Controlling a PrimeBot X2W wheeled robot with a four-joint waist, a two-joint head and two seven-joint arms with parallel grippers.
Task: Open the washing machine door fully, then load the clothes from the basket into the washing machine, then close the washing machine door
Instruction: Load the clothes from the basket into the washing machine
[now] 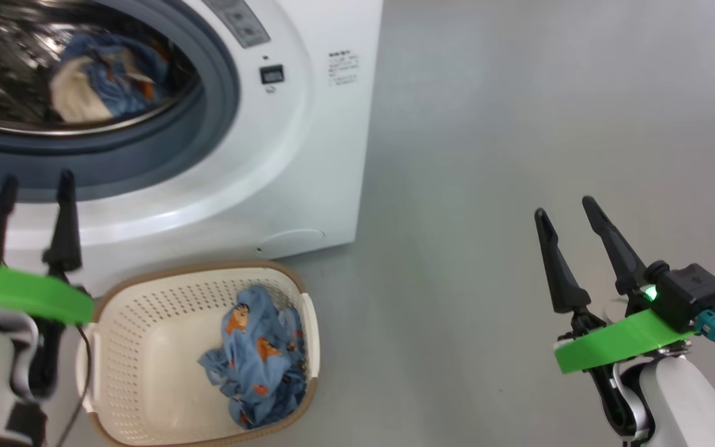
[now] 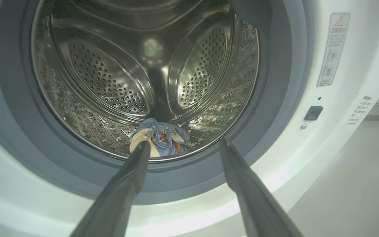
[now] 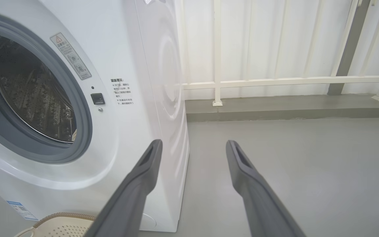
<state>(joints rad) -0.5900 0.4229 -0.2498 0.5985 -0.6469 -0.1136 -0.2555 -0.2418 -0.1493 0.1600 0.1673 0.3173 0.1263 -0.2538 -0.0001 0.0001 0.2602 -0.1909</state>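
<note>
Left gripper (image 1: 37, 179) sits closest to me at the lower left, fingers spread and empty, tips pointing at the lower lip of the grey gasket (image 1: 211, 124). Through its wrist camera I see the fingers frame the mouth of the drum (image 2: 110, 82), with open room on both sides. Just right of that arm, the basket (image 1: 196, 269) stands on the floor close against the front of the washing machine (image 1: 308, 155). The clothes (image 1: 258, 354) in it lie crumpled in its right half, touching the right wall. A second blue-and-cream bundle (image 2: 163, 136) lies on the drum's bottom, just behind the steel rim. The machine's mouth is uncovered. My right gripper (image 1: 565, 208) hangs well apart over bare grey floor (image 1: 488, 124), fingers wide with nothing between them, right of the machine's corner. Beyond that, a cream railing (image 3: 275, 80) runs along the wall on a raised kerb.
</note>
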